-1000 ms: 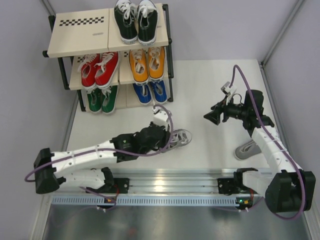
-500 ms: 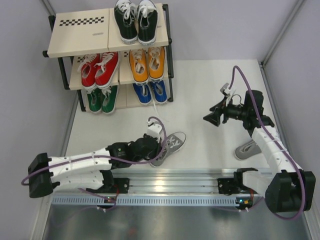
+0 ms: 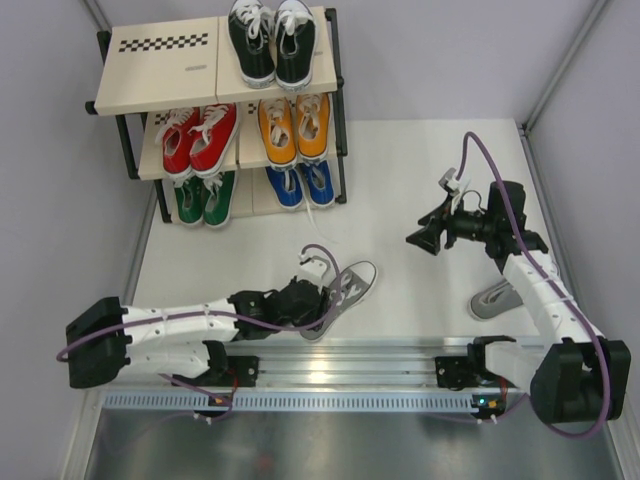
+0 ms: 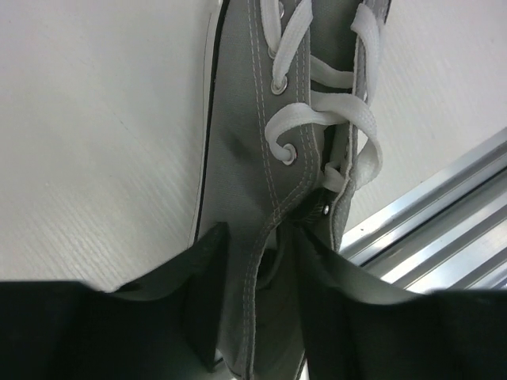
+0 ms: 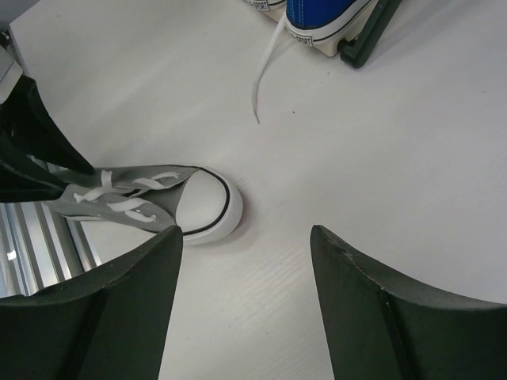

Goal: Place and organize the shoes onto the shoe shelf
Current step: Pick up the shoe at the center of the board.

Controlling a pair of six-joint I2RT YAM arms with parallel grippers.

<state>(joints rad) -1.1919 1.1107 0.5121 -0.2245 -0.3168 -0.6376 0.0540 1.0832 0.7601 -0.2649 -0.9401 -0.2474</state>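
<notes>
Grey sneaker (image 3: 350, 285) sits close to the near edge of the table (image 3: 420, 170), a bit left of the middle, with its toe angled toward the far right. The left gripper (image 3: 320, 292) is at its heel end. In the left wrist view the fingers (image 4: 207, 261) straddle the canvas collar wall, but whether they're actually squeezing it or just flanking it, can't tell. The second grey sneaker (image 3: 492, 300) lies by the near right edge, partly hidden behind the right arm. Further out, the right gripper (image 3: 418, 237) hangs over the right half with its jaws spread wide and nothing between them. The shoe shelf (image 3: 160, 65) stands at the far left corner:

- **Bottom tier:** green pair (image 3: 204, 198) on the left, blue pair (image 3: 302, 184) on the right
- **Middle tier:** red pair (image 3: 198, 138) on the left, orange pair (image 3: 294, 128) on the right
- **Top tier:** black pair (image 3: 268, 40) on the right half
</notes>
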